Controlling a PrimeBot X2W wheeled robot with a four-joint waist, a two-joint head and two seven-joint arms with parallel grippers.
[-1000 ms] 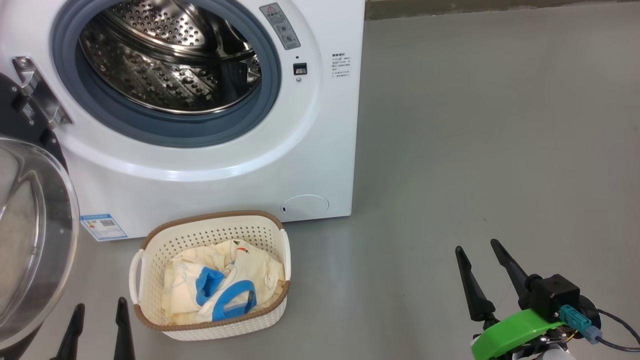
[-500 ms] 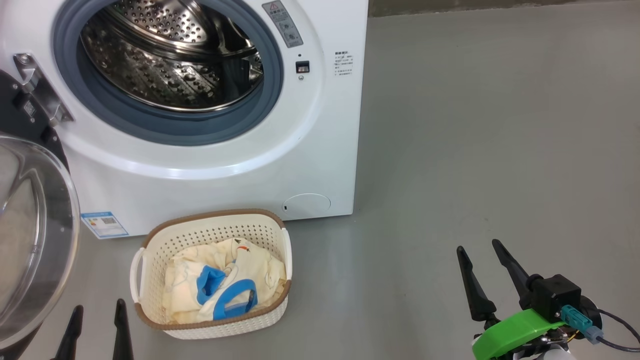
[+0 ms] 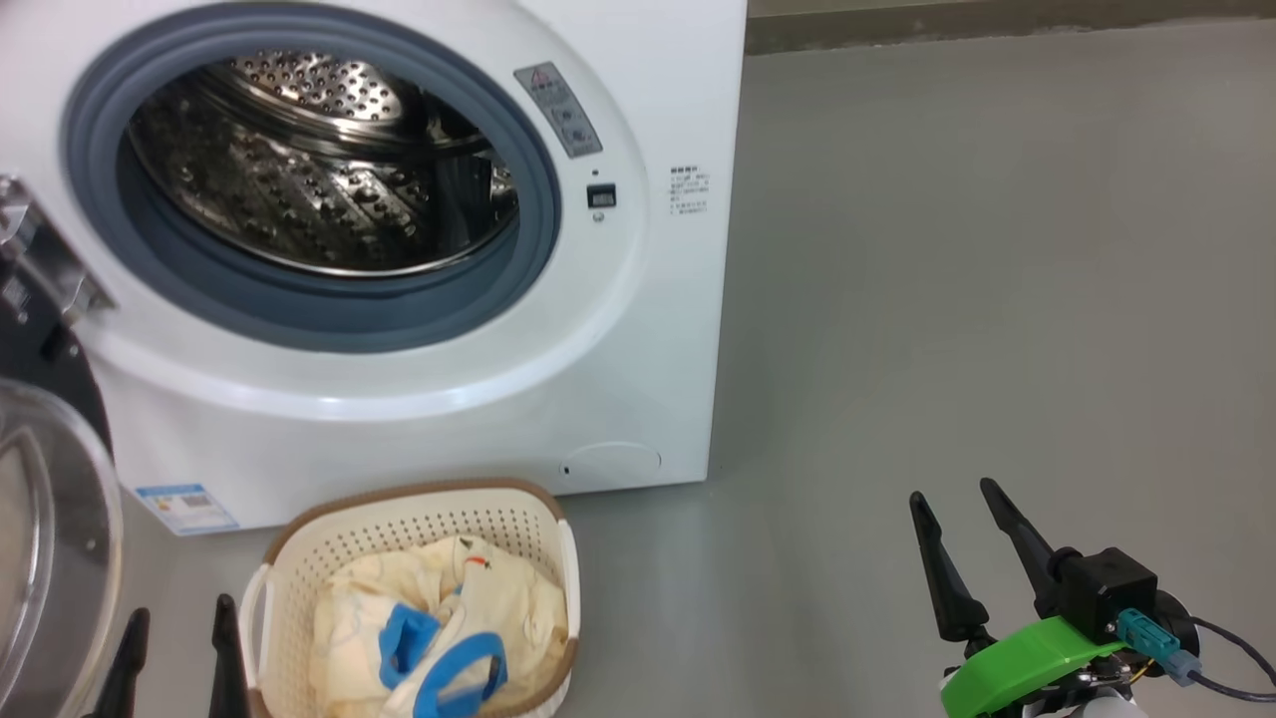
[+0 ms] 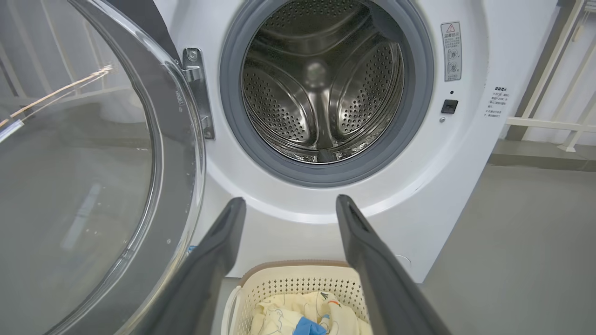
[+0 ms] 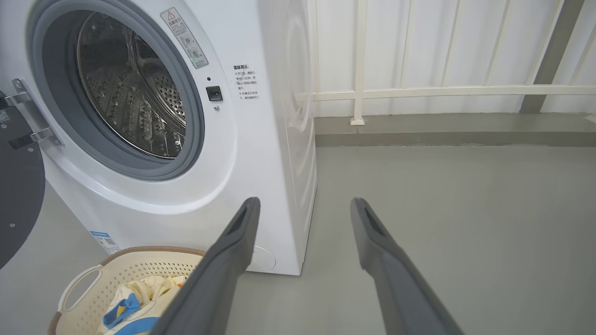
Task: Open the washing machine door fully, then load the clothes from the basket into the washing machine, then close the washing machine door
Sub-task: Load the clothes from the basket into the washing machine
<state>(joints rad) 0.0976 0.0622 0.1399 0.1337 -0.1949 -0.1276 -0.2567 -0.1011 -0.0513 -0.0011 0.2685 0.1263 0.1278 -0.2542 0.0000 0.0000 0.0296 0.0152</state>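
Note:
The washing machine stands with its steel drum exposed. The washing machine door is swung wide to the left, its glass bowl facing me. On the floor in front sits the basket, with the clothes lying in it, cream-yellow with blue trim. My left gripper is open just left of the basket, between it and the door. In the left wrist view the left gripper points at the drum above the basket. My right gripper is open over bare floor, far right of the basket.
Grey floor stretches to the right of the machine. A white railing and a low kerb run behind it. A blue label and a round flap sit low on the machine's front.
The head camera has shifted, so the machine and basket sit lower in the picture. Both grippers stay open and almost where they were.

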